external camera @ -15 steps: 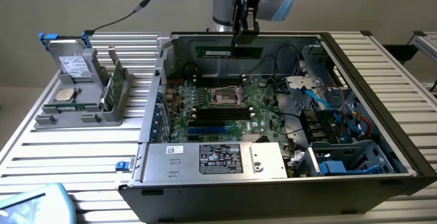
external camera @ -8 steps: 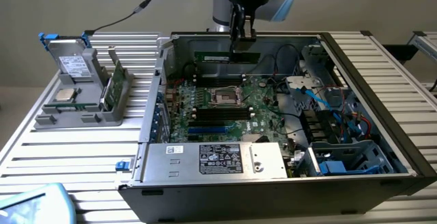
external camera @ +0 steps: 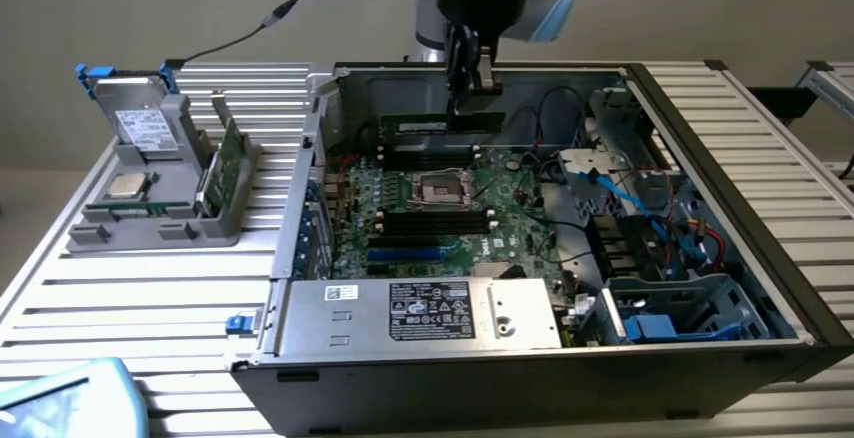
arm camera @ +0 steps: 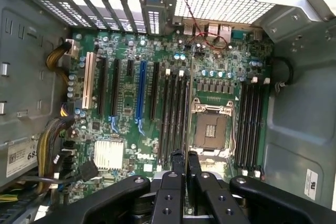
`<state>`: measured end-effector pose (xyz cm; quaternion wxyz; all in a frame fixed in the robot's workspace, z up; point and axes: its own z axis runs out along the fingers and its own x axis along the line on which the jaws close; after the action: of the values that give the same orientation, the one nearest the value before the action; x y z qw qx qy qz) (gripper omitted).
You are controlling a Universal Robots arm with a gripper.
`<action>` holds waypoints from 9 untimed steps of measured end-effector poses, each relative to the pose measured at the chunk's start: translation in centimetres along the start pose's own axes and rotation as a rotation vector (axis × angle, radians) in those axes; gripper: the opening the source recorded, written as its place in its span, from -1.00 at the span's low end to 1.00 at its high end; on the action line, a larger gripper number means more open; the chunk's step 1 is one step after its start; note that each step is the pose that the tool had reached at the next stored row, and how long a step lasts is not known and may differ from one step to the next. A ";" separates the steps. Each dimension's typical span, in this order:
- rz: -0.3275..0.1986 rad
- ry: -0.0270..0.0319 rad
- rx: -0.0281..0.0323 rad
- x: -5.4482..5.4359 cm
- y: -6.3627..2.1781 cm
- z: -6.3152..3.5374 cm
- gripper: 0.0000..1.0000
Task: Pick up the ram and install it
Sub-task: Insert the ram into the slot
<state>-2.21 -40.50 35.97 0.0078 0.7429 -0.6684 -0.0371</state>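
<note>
Inside the open computer case (external camera: 747, 188), my gripper (external camera: 470, 106) reaches down from above at the far end of the motherboard (external camera: 454, 218). It is shut on the ram (external camera: 438, 123), a narrow green stick with a white sticker. The stick hangs level just above the far black memory slots (external camera: 430, 153), close to the case's back wall. In the wrist view the two black fingers (arm camera: 176, 163) stand almost together, with my gripper (arm camera: 185, 160) over the board between the two banks of black memory slots (arm camera: 173, 119) and beside the processor socket (arm camera: 212, 129).
A grey holder (external camera: 94, 233) on the exterior view's left carries a drive (external camera: 140, 128), a silver processor chip (external camera: 127, 183) and a wider green card (external camera: 227, 163). The silver power supply (external camera: 414, 308) spans the near side. Cables and a blue drive cage (external camera: 667, 318) crowd the right side.
</note>
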 end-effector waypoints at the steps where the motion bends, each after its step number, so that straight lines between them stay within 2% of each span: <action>1: -0.007 0.0005 -0.0003 0.0 -0.05 0.18 -0.73; 4: -0.006 0.0005 -0.0004 -0.1 -0.23 0.70 -0.73; 9: 0.040 -0.0023 0.0021 0.0 -0.34 1.41 -0.73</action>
<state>-1.97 -40.36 34.54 0.0069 0.7292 -0.6832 -0.0371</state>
